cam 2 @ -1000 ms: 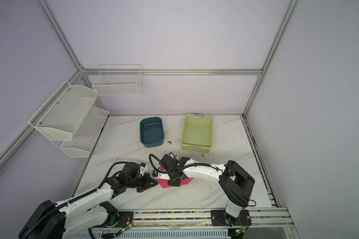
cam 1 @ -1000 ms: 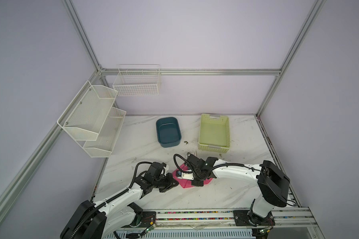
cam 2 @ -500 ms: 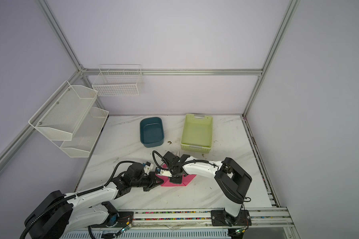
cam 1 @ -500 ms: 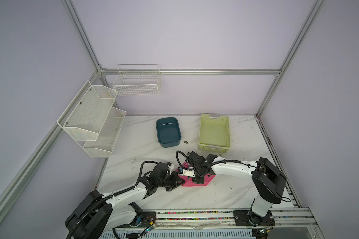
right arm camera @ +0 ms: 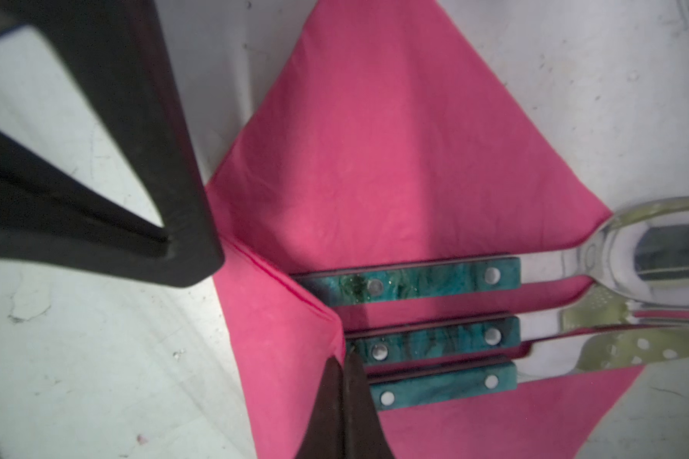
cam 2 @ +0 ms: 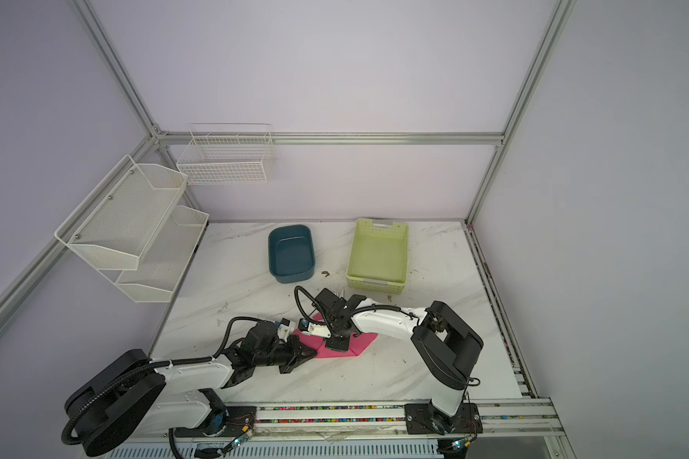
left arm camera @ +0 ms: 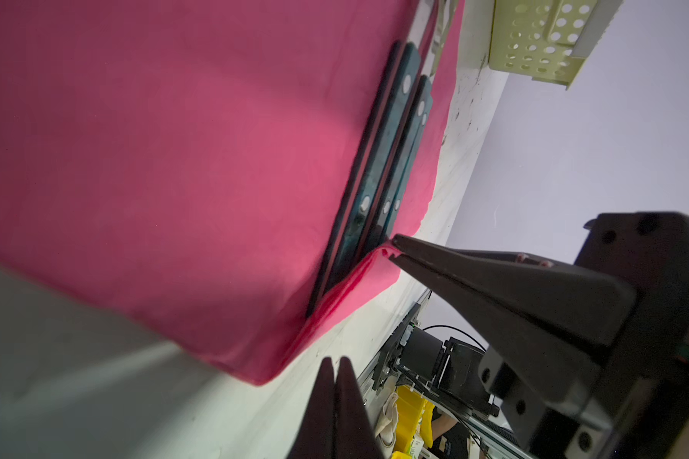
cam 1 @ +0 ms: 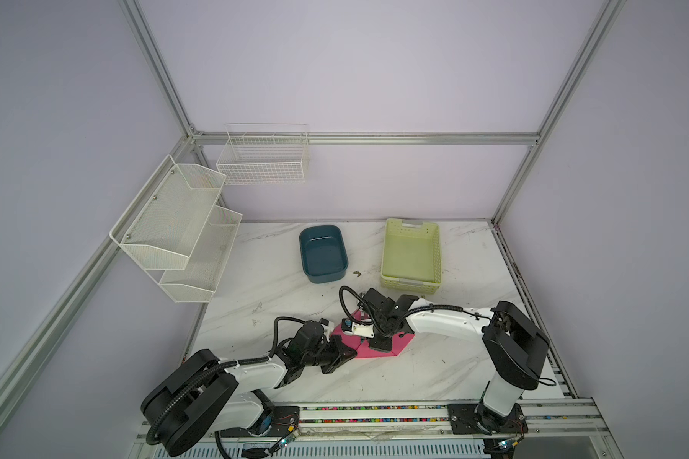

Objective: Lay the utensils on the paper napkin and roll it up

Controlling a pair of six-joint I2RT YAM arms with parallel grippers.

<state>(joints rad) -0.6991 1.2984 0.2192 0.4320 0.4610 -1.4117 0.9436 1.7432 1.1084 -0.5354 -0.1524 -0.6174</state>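
Right wrist view: the paper napkin [right arm camera: 374,159] is seen spread on the marble worktop [right arm camera: 96,357]. The three utensils [right arm camera: 410,286] are laid side by side on it, teal handles parallel, metal heads reaching past its edge. One corner is folded over the handle ends. The right gripper [right arm camera: 343,367] is closed, its tips set at that folded corner; whether paper is pinched cannot be told. The left gripper [left arm camera: 335,363] is likewise closed, empty, just beside the napkin's edge.
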